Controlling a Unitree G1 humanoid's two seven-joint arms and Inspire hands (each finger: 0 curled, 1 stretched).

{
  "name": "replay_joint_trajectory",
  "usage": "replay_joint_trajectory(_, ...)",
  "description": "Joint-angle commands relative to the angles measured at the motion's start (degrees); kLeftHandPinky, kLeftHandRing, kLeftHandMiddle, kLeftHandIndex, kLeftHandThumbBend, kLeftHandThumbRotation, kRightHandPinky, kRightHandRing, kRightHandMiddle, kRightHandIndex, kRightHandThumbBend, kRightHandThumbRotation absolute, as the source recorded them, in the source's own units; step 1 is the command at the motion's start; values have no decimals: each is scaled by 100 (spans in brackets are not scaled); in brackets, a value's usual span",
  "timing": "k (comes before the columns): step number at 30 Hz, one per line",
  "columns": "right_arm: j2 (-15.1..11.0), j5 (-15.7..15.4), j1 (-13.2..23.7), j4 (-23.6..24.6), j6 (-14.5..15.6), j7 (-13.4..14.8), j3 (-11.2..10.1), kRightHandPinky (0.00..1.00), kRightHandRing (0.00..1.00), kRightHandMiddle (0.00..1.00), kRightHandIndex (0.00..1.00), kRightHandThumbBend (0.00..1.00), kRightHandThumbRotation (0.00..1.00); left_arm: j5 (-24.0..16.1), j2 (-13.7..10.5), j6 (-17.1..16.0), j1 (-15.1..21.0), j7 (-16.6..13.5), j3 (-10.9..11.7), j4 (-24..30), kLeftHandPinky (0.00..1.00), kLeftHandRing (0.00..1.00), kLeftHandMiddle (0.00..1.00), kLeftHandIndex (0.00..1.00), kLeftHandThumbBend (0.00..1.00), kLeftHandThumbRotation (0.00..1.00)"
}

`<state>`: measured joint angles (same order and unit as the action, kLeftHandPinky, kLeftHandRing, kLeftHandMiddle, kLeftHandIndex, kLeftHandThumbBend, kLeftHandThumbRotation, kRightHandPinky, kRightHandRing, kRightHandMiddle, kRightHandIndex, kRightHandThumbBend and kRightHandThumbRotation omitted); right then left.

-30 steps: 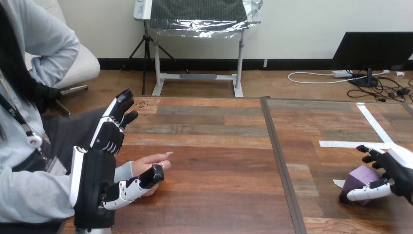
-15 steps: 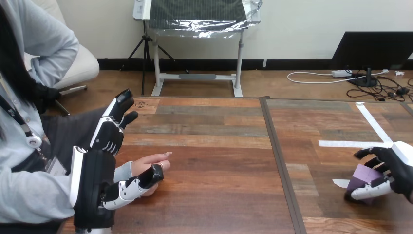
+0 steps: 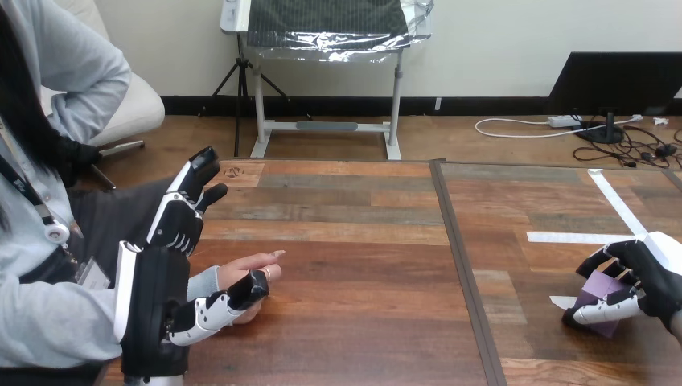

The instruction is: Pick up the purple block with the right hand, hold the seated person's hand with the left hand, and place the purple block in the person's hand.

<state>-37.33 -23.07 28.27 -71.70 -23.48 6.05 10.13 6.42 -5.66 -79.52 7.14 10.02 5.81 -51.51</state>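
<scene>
Purple block (image 3: 597, 289) is pinched by our right robot hand (image 3: 655, 281); we should lift steadily, left robot hand (image 3: 161, 277) spread beside the person's hand (image 3: 240, 277).

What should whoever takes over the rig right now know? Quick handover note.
Left hand: open, fingers straight, held higher than the person's hand, which rests on the table at the left; no grip visible.
Right hand: shut on the purple block near the table's right edge; it is not lifted yet.
Done: block grasped.
To do: lift, hold the person's hand, carry the block across, place it in that hand.
</scene>
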Motion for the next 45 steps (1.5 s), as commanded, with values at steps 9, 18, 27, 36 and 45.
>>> replay_joint_trajectory(9, 126, 251, 298, 180, -268, 220, -236, 44, 46, 49, 51, 85, 0, 15, 8, -69, 218, -23, 15, 188, 85, 91, 92, 88, 100, 60)
replay_joint_trajectory(18, 154, 307, 296, 289, -440, 252, -322, 43, 45, 49, 50, 85, 0, 9, 26, -39, 209, -34, 12, 224, 84, 91, 91, 88, 100, 59)
replay_joint_trajectory(27, 159, 391, 295, 378, -725, 275, -361, 39, 42, 49, 50, 84, 0, -24, 36, -46, 216, -43, 20, 211, 85, 92, 92, 88, 100, 59)
replay_joint_trajectory(36, 177, 485, 298, 505, -984, 255, -412, 40, 43, 48, 50, 84, 0, -128, 42, -31, 199, -111, 53, 204, 85, 92, 92, 88, 100, 60)
replay_joint_trajectory(45, 213, 625, 327, 635, -1159, 162, -460, 41, 43, 49, 50, 83, 0, -158, 35, -8, 197, -146, 30, 199, 85, 91, 92, 88, 100, 60)
